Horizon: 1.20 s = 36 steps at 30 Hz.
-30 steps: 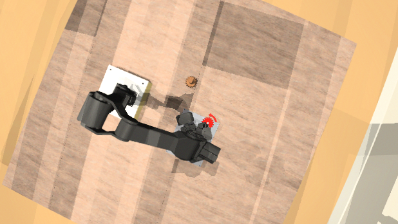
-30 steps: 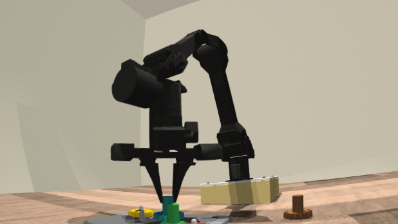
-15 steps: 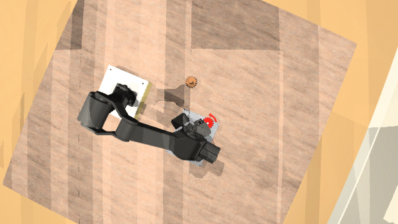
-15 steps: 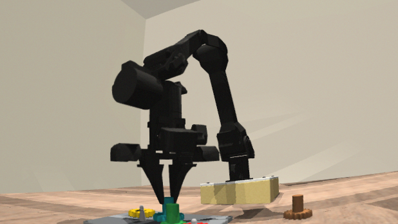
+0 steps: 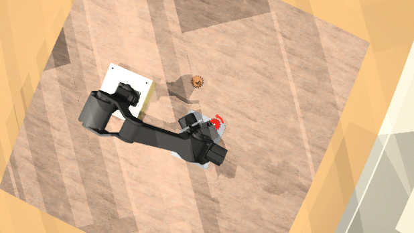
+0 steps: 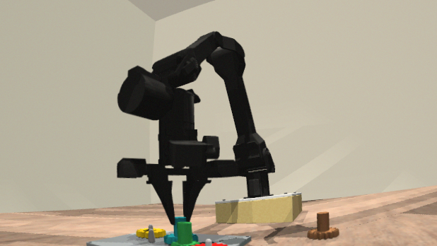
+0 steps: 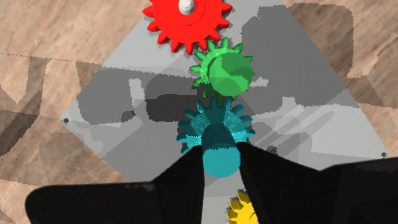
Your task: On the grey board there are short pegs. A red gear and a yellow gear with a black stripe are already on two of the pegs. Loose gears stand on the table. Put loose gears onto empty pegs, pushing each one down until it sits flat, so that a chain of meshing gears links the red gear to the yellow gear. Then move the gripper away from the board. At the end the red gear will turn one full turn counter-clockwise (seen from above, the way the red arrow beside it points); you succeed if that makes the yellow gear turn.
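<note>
My gripper (image 6: 180, 222) (image 7: 219, 151) points down over the grey board (image 5: 219, 132) (image 6: 113, 241) (image 7: 350, 125), shut on the upright handle of the teal gear (image 6: 170, 239) (image 7: 200, 125). The teal gear is low over the board; whether it sits fully flat I cannot tell. The green gear (image 6: 184, 231) (image 7: 230, 75) stands between the teal and red gears, its teeth close to both. The red gear (image 5: 216, 124) (image 7: 170, 25) is on its peg. The yellow gear (image 6: 143, 233) (image 7: 243, 210) is partly hidden by a finger in the wrist view, hiding whether teal meets it.
A brown gear (image 5: 197, 81) (image 6: 322, 231) with an upright handle stands on the table, away from the board. A grey peg (image 6: 151, 234) shows in front of the yellow gear in the exterior view. The arm's base block (image 6: 261, 212) stands behind the board there.
</note>
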{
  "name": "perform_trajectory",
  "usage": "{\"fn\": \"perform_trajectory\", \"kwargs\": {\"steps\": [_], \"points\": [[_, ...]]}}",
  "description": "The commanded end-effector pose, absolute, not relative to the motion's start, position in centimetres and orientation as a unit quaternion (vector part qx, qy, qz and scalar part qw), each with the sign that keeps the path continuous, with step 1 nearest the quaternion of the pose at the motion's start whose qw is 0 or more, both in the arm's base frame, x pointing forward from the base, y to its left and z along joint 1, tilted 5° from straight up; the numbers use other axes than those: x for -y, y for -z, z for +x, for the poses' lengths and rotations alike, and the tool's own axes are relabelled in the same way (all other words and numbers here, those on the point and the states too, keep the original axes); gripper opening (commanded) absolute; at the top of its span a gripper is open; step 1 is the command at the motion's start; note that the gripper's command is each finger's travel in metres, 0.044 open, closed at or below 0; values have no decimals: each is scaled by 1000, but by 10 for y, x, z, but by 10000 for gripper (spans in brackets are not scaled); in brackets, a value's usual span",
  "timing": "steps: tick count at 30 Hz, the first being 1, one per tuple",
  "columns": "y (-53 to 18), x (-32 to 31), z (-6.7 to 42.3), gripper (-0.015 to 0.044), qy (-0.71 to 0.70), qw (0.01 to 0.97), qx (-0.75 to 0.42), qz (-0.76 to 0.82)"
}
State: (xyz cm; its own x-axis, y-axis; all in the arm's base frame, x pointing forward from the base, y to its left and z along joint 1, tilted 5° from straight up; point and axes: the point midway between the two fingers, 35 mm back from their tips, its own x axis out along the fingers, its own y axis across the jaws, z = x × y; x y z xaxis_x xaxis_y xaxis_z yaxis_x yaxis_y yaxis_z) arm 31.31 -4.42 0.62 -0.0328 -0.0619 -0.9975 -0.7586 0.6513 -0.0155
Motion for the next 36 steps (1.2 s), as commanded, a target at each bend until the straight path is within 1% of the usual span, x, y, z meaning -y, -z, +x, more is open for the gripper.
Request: {"fn": "perform_trajectory", "kwargs": {"steps": [1, 2, 7, 8, 13, 19, 22, 25, 33, 34, 36], "points": [[-5, 44, 313, 0, -246, 638, -675, -279], [-5, 44, 312, 0, -239, 641, -677, -272], [-8, 44, 313, 131, -254, 634, -672, -286], [-9, 44, 313, 140, -261, 632, -669, -292], [-18, 43, 314, 140, -266, 629, -667, -297], [-53, 41, 315, 140, -266, 629, -667, -297], [-54, 41, 315, 140, -266, 629, -667, -297], [-46, 30, 315, 219, -229, 647, -678, -263], [-44, -37, 304, 429, -34, 695, -715, -67], [-44, -45, 302, 440, -9, 697, -716, -42], [-43, -61, 296, 440, 41, 698, -715, 8]]}}
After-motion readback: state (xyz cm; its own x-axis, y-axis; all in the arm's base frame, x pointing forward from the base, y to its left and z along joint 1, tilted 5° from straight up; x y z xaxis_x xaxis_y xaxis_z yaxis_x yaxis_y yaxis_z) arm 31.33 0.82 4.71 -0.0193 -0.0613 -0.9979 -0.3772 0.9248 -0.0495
